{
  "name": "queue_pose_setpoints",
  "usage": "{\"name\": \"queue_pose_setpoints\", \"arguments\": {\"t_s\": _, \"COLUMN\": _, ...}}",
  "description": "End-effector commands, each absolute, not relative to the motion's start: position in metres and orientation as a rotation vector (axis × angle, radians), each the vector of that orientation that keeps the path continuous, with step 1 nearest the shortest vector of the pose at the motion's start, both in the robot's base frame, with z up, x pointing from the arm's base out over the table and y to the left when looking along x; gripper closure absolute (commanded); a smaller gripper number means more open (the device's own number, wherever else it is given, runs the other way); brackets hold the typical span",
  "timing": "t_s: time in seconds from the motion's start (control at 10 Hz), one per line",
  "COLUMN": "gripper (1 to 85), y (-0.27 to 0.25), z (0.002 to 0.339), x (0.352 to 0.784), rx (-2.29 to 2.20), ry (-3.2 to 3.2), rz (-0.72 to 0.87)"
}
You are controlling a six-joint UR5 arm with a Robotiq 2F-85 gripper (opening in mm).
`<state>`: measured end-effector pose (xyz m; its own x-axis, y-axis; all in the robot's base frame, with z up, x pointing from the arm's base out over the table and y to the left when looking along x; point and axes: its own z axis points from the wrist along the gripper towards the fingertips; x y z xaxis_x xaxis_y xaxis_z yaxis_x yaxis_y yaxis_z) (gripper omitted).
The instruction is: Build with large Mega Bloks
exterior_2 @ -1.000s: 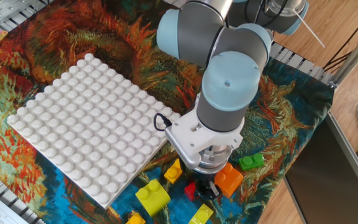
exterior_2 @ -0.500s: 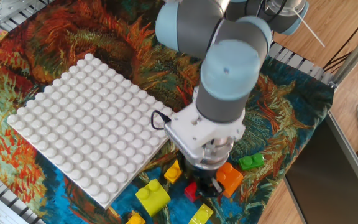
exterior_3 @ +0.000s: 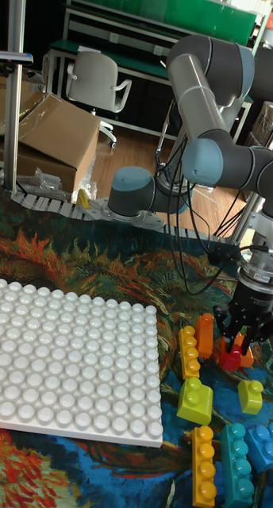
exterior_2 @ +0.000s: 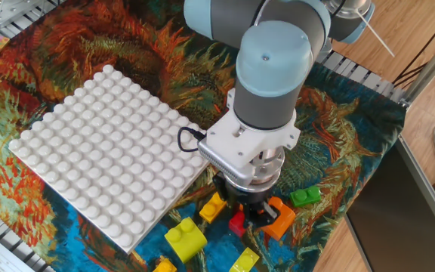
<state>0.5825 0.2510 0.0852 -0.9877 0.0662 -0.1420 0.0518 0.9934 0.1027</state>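
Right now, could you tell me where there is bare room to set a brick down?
The white baseplate carries no bricks in either view, and the patterned cloth beyond its far edge lies bare. It is crowded at the near right corner, where the gripper hangs among the red brick, orange brick and yellow-green brick.

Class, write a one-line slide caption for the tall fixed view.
UR5 gripper closes around a red Mega Blok beside the white baseplate.
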Motion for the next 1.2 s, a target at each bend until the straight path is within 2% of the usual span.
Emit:
{"name": "queue_pose_setpoints", "arguments": {"t_s": 0.0, "gripper": 84.3, "y": 0.246, "z": 0.088, "x": 0.576, "rx": 0.008, "ry": 3.013, "rz": 0.131}}
{"name": "queue_pose_setpoints", "arguments": {"t_s": 0.4, "gripper": 84.3, "y": 0.246, "z": 0.090, "x": 0.588, "rx": -0.026, "ry": 2.967, "rz": 0.126}}
{"name": "queue_pose_setpoints", "arguments": {"t_s": 0.7, "gripper": 84.3, "y": 0.207, "z": 0.110, "x": 0.574, "rx": -0.142, "ry": 3.010, "rz": 0.055}}
{"name": "queue_pose_setpoints", "arguments": {"t_s": 0.9, "gripper": 84.3, "y": 0.187, "z": 0.121, "x": 0.568, "rx": -0.205, "ry": 3.011, "rz": 0.084}}
{"name": "queue_pose_setpoints", "arguments": {"t_s": 1.1, "gripper": 84.3, "y": 0.195, "z": 0.122, "x": 0.574, "rx": -0.142, "ry": 2.986, "rz": 0.133}}
